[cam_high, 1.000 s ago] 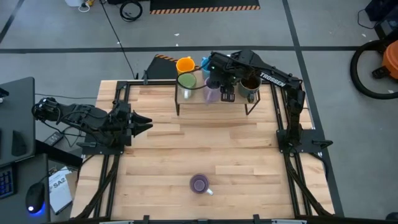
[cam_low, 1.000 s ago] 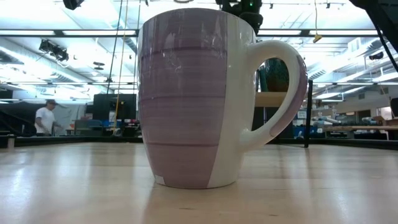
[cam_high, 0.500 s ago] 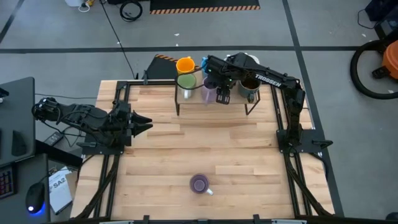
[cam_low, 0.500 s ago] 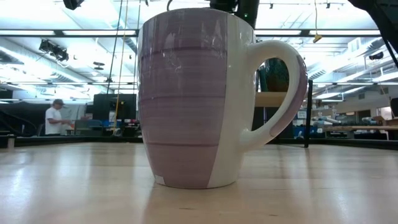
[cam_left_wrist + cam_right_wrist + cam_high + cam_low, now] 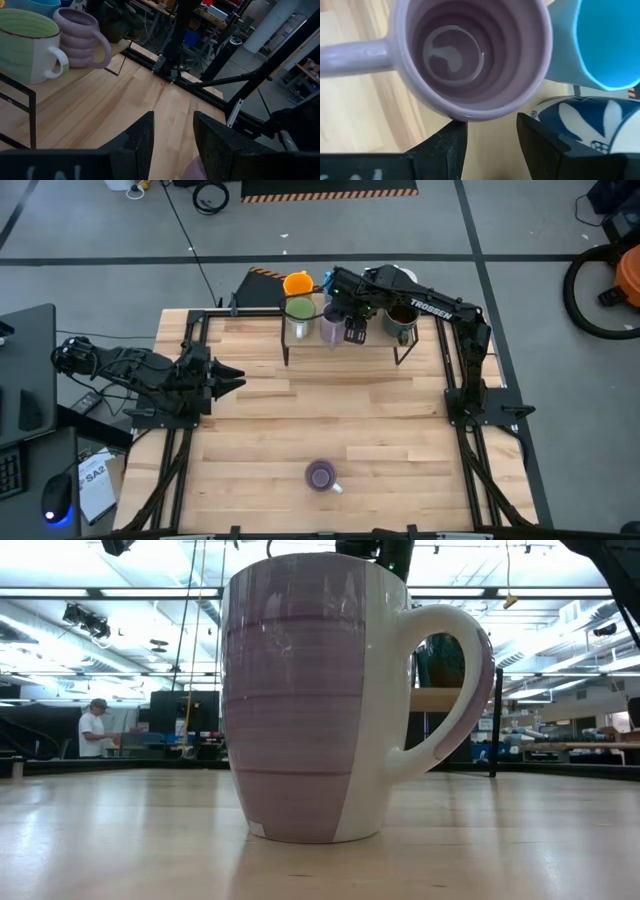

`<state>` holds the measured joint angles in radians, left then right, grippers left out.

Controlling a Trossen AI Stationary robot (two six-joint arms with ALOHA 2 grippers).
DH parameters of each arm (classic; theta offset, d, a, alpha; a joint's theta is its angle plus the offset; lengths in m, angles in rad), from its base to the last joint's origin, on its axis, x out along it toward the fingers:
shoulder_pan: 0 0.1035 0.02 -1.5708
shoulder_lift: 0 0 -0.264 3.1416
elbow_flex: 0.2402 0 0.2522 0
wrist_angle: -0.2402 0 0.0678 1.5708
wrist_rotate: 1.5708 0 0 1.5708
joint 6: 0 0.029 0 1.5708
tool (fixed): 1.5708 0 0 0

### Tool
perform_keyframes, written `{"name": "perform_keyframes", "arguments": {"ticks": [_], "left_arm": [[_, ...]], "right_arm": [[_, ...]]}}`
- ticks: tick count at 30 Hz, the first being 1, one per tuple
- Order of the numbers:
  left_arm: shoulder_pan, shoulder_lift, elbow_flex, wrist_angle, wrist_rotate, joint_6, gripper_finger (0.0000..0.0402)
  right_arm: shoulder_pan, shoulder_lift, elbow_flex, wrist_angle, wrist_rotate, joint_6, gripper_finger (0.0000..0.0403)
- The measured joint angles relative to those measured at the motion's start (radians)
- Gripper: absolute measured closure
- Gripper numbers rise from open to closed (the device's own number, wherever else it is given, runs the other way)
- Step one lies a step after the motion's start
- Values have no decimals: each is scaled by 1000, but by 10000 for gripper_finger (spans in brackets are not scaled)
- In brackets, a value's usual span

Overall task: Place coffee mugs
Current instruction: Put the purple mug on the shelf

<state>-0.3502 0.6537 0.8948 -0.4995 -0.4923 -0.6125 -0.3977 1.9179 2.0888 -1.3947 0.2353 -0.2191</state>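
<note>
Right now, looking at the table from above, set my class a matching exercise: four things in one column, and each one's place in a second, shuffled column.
Things
1. green mug
2. orange mug
3. striped lilac mug
4. left gripper

Places
A. alone near the table's front edge
B. at the table's left side, over bare wood
C. on the raised rack's left end
D. just behind the green mug

Pairs: 1-C, 2-D, 3-A, 4-B

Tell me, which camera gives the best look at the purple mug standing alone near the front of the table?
The low view: the striped purple mug fills the picture side-on, showing its white panel and handle. The high view shows it only as a small circle from above. The left wrist view may catch a sliver of it; the right wrist view looks into a different, ribbed lilac mug.
</note>
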Motion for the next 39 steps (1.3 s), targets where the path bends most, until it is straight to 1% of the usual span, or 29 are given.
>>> {"name": "perform_keyframes", "arguments": {"ticks": [4,9,13,17,18,20,23,30,39], "left_arm": [[0,0,0,0,0,0,259],[0,0,0,0,0,-4,259],[0,0,0,0,0,-5,259],[0,0,0,1,0,-11,259],[0,0,0,1,0,-12,259],[0,0,0,1,0,-12,259],[0,0,0,1,0,-13,259],[0,0,0,1,0,-13,259],[0,0,0,1,0,-9,259]], "right_arm": [[-2,0,0,18,9,25,227],[-1,0,0,-6,29,45,227],[8,0,0,-33,-52,65,227],[12,0,0,-33,-158,169,227],[12,0,0,-34,-170,203,227],[12,0,0,-33,-174,268,227],[16,0,0,-16,-153,348,230],[17,0,0,7,-155,539,235],[28,0,0,54,-169,584,236]]}}
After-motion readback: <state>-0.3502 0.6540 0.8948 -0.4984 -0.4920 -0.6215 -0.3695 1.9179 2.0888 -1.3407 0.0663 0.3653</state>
